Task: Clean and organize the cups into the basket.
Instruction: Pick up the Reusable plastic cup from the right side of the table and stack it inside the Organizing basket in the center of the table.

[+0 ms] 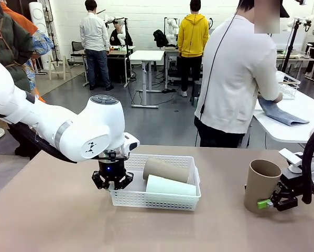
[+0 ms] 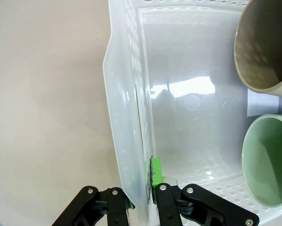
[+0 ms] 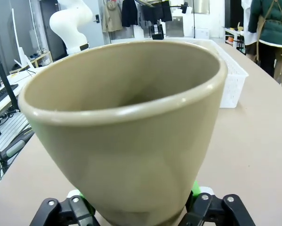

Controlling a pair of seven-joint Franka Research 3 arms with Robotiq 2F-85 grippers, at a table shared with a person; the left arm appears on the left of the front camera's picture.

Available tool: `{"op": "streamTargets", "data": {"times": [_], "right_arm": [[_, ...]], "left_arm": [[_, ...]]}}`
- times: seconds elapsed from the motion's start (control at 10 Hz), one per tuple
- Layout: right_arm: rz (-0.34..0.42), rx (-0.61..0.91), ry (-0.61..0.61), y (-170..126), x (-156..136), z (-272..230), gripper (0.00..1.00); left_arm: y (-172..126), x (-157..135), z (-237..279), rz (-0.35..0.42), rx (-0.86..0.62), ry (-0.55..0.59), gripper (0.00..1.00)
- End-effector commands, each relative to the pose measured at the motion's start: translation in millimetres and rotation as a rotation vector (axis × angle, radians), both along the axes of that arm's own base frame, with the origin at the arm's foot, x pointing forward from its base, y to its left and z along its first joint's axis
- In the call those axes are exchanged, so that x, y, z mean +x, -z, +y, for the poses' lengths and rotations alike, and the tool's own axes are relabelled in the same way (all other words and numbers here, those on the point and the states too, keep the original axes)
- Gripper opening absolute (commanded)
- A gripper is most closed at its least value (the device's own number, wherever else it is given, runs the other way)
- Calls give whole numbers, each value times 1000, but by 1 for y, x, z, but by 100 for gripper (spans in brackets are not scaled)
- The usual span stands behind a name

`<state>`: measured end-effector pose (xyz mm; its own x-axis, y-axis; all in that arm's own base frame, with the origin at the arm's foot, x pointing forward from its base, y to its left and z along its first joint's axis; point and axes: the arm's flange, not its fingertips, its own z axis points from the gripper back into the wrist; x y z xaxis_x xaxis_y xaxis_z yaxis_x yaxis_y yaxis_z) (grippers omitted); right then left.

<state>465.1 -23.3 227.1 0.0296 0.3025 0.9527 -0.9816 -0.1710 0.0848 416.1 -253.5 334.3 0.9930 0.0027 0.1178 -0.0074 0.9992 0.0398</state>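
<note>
Upright brown cup (image 1: 261,185) stands near-right on desk (image 1: 52,223), right claw (image 1: 268,203) clamped on its base. Well left of it lies basket (image 1: 162,201), left claw (image 1: 112,181) pinching its left wall; mint cup (image 1: 170,187) and second brown cup (image 1: 166,169) lie sideways inside.

A brown cup (image 1: 165,169) and a mint cup (image 1: 170,186) block the right half of the basket (image 1: 157,202); its left half stands free.

No text, label, brand or number is legible anywhere.
</note>
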Motion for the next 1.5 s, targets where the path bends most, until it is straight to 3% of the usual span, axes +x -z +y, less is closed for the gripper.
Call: {"op": "streamTargets", "data": {"times": [0.0, 0.1, 0.2, 0.4, 0.6, 0.8, 1.4], "right_arm": [[-20, 25, -11, 2, 2, -1, 0], [-16, 22, -8, 0, 0, -2, 38], [7, 10, 19, -9, -7, 0, 0], [82, 23, 135, -79, -41, 5, 0], [50, 12, 224, -158, -64, 4, 0], [45, 6, 298, -210, -69, -2, 0], [23, -1, 269, -228, -74, -8, 0]], "left_arm": [[-2, 0, -2, -5, -1, 0, 0], [-2, 0, -2, -5, -1, 0, 0], [-2, 0, -2, -5, -1, 0, 0], [-2, 0, -2, -5, -1, 0, 0], [-2, 0, -2, -5, -1, 0, 0], [-2, 0, -2, -5, -1, 0, 0], [-2, 0, -2, -5, -1, 0, 0]]}}
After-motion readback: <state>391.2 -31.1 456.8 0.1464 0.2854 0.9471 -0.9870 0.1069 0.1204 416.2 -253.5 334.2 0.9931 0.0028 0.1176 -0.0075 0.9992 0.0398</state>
